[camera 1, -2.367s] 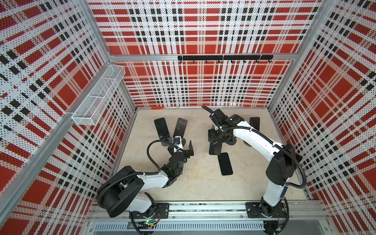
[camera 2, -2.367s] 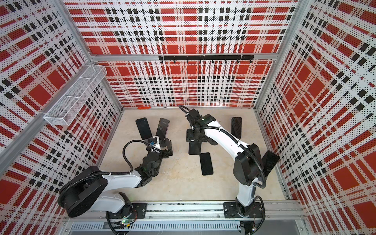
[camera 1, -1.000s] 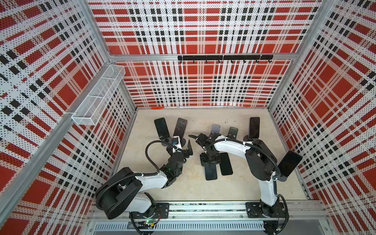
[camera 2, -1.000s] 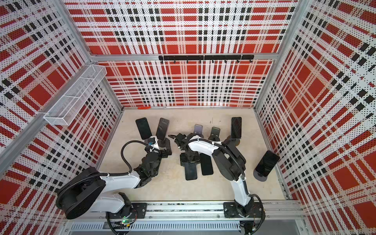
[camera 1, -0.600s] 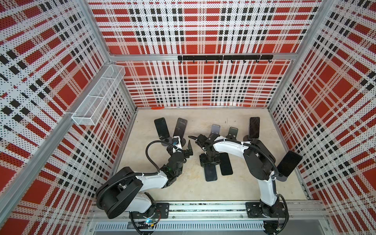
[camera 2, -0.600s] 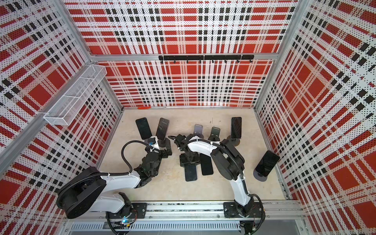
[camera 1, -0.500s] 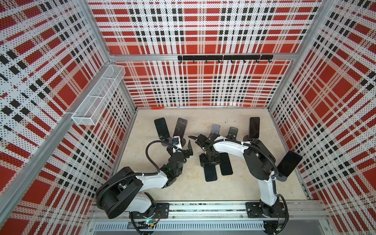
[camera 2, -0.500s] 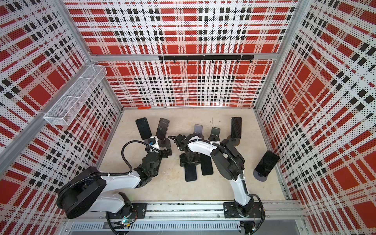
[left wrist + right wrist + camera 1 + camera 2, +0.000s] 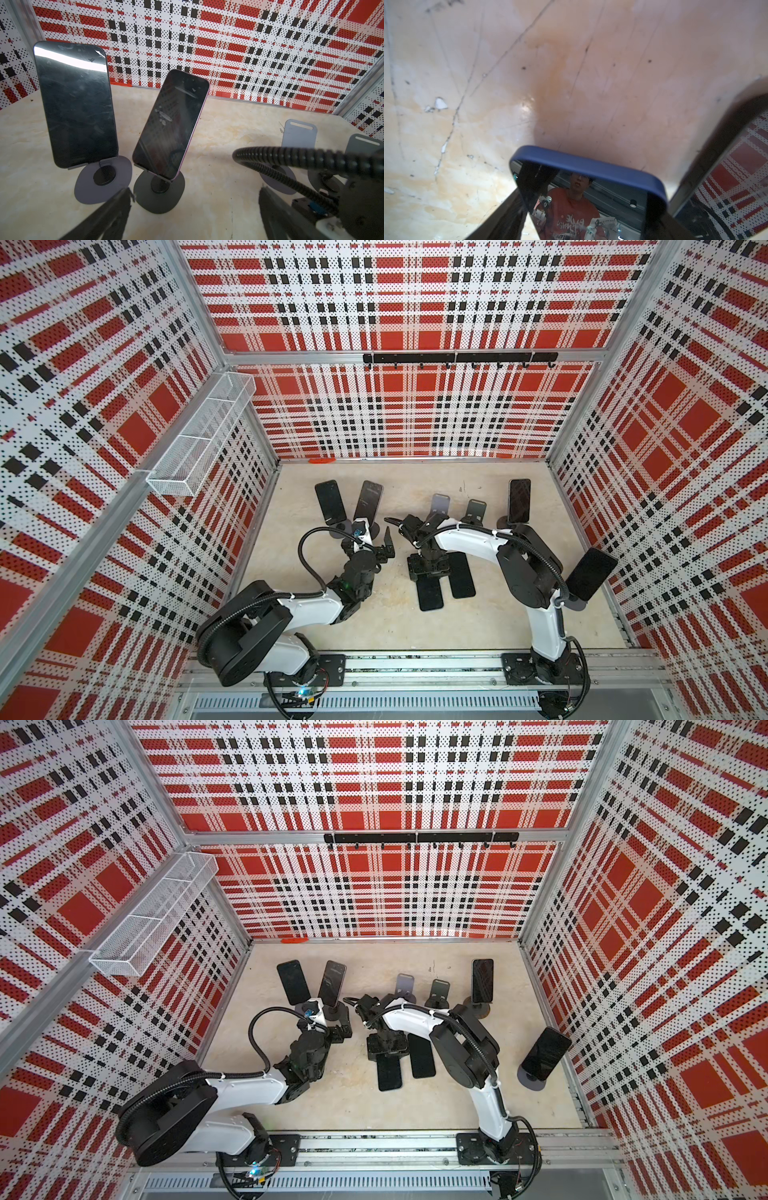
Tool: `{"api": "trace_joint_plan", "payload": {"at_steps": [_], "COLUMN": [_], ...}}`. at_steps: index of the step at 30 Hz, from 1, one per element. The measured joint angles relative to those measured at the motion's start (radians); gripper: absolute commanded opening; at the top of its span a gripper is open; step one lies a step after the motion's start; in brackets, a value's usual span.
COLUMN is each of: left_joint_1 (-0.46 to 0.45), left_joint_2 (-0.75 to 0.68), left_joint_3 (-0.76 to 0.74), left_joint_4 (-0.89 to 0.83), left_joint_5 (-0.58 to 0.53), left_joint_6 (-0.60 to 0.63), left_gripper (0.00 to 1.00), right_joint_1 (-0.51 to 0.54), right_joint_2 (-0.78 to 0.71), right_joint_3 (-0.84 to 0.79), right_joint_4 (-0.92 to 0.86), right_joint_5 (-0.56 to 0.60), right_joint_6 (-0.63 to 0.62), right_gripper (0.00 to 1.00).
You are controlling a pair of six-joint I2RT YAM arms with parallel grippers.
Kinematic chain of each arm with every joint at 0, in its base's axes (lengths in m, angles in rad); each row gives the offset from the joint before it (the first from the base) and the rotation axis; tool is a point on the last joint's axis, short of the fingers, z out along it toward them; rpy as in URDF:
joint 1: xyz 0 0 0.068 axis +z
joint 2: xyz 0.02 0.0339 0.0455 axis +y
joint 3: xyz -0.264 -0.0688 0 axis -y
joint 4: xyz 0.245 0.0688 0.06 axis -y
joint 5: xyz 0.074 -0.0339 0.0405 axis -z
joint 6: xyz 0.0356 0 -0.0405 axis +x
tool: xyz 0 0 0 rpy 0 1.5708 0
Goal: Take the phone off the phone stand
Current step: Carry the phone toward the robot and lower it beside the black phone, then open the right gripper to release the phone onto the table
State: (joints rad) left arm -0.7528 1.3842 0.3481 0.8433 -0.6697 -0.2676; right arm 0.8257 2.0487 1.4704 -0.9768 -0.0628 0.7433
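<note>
Looks like the put-down step: the phone [image 9: 586,166] is down at the table [image 9: 395,628], inside the right gripper [image 9: 428,567]. Can't tell if it's gripped or let go. The left gripper [image 9: 195,190] is wide open. Next: release, lift straight up.

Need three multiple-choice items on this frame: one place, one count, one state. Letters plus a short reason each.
1. Where on the table are the two empty stands? A) mid-back B) front-left corner C) front-right corner
2. How many phones sit on stands? A) two B) four C) six
3. The left gripper is: A) open, empty B) shut on a phone C) shut on a stand

1 A: they stand between the back-left phones and the back-right phone.
2 B: those three plus the near-right phone; two flat phones lie on the table.
3 A: its fingers are wide apart, nothing between.
</note>
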Motion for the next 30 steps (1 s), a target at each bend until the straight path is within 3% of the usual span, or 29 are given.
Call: {"api": "trace_joint_plan", "payload": {"at_steps": [30], "left_joint_1": [0.000], "left_joint_2": [0.000], "left_joint_3": [0.000], "left_joint_4": [0.000], "left_joint_5": [0.003], "left_joint_6": [-0.006], "left_gripper": [0.98], "right_joint_1": [0.005], "right_joint_2": [0.016], "right_joint_3": [0.022], "right_joint_4": [-0.026], "right_joint_5": [0.047], "right_joint_6": [0.029], "right_gripper": [0.80]}}
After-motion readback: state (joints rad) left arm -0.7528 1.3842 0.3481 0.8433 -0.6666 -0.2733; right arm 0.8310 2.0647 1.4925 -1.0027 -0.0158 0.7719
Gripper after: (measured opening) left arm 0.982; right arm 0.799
